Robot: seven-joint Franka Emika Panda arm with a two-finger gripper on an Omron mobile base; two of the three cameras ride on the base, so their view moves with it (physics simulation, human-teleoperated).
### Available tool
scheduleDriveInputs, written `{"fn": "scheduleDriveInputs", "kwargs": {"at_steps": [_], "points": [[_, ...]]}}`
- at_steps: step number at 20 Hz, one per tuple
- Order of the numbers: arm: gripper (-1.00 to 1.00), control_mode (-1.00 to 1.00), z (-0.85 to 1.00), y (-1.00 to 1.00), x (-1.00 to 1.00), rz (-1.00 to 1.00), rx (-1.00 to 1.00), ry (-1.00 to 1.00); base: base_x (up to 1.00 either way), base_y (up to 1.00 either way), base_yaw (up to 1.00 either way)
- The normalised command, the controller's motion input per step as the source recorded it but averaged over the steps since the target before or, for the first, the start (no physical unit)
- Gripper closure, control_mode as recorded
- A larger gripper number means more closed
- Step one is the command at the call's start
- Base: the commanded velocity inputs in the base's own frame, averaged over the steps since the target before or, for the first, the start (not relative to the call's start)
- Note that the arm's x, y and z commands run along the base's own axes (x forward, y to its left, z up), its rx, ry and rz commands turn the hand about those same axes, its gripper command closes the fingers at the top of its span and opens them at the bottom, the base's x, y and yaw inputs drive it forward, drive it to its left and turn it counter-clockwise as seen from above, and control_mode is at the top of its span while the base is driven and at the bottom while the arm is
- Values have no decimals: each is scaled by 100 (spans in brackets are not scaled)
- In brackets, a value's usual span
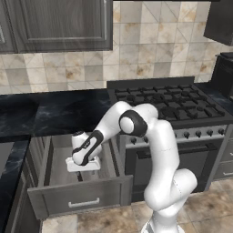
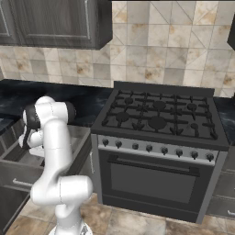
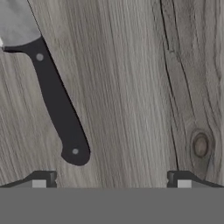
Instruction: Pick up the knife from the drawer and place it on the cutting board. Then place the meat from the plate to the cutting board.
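My arm is bent over the wide drawer with the grey wood-grain front and slim silver bar handle point(image 1: 82, 196), which stands pulled out under the dark marbled table point(image 1: 54, 113). My tool point(image 1: 83, 164) hangs down inside the drawer's pale wooden box, wrist pointing at the floor of it.

Looking along the hand, my two dark fingertips point(image 3: 41, 178) stand wide apart, one at seven o'clock and one at five o'clock of the picture, with nothing between them but bare wood grain. So the tool is spread and grips nothing.

There is the small kitchen knife with the black handle and pale silver-grey blade point(image 3: 54, 96)! It lies flat on the drawer bottom, towards ten o'clock from the middle of the hand picture. The handle runs slantwise, its rounded butt near the seven o'clock fingertip but apart from it, two small rivets showing. The blade runs off the frame at eleven o'clock. The knife sits off to one side of the gap between my fingers, not centred in it. A dark knot in the wood point(image 3: 201, 145) shows at four o'clock.

From the right base camera, my arm stands at nine o'clock with the hand dipped into the open drawer, and the black gas stove with its row of knobs and oven door point(image 2: 158, 137) stands just beside the drawer, at three o'clock of it.
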Motion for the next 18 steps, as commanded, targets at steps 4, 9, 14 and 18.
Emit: {"fn": "scheduleDriveInputs", "kwargs": {"at_steps": [4,9,14,18], "points": [[-100,-100,-6,5,6,0,0,0,0,0,0],[-100,-100,-7,6,7,0,0,0,0,0,0],[-100,-100,-6,9,11,0,0,0,0,0,0],[-100,-100,-11,9,14,1,0,0,0,0,0]]}}
